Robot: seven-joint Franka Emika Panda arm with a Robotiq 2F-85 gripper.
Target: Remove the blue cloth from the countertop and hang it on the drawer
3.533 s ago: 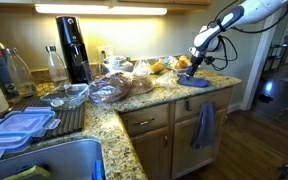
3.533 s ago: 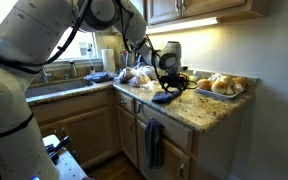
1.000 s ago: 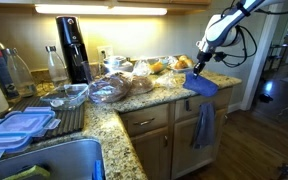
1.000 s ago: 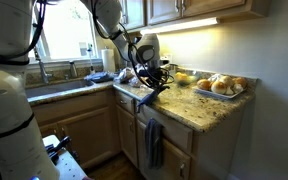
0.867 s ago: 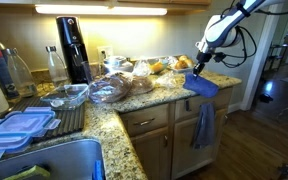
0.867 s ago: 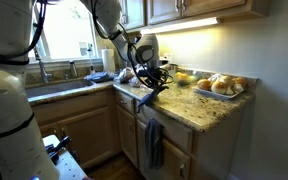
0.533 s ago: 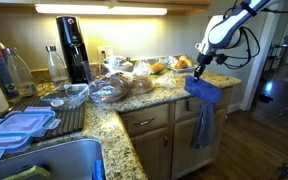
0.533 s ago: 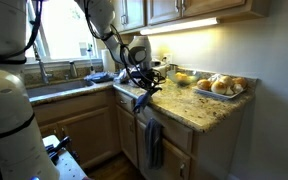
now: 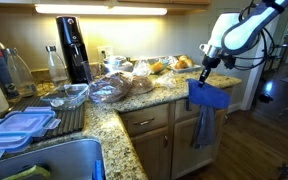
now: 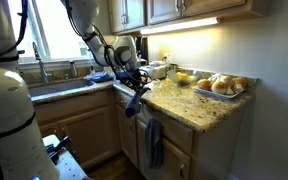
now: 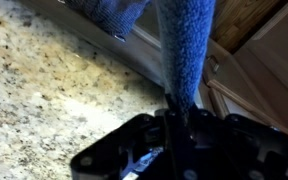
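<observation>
The blue cloth (image 9: 209, 96) hangs clear of the granite countertop (image 9: 164, 88), just past its front edge and in front of the drawers (image 10: 177, 148). My gripper (image 9: 204, 68) is shut on the cloth's top edge. In an exterior view the gripper (image 10: 134, 86) is off the counter's corner, with the cloth (image 10: 132, 103) dangling dark below it. In the wrist view the cloth (image 11: 184, 55) runs up from between my shut fingers, and the gripper (image 11: 178, 122) sits over the counter edge (image 11: 44, 80).
A second grey-blue towel (image 9: 203, 126) hangs from the drawer below, seen in both exterior views (image 10: 153, 143). Bagged bread (image 9: 119, 86), fruit (image 9: 159, 67), a glass bowl (image 9: 72, 95) and a tray of rolls (image 10: 222, 86) crowd the counter. A sink (image 9: 54, 160) lies to one side.
The gripper has carried the blue cloth off the countertop and out past its edge. The cloth now hangs free in front of the drawers.
</observation>
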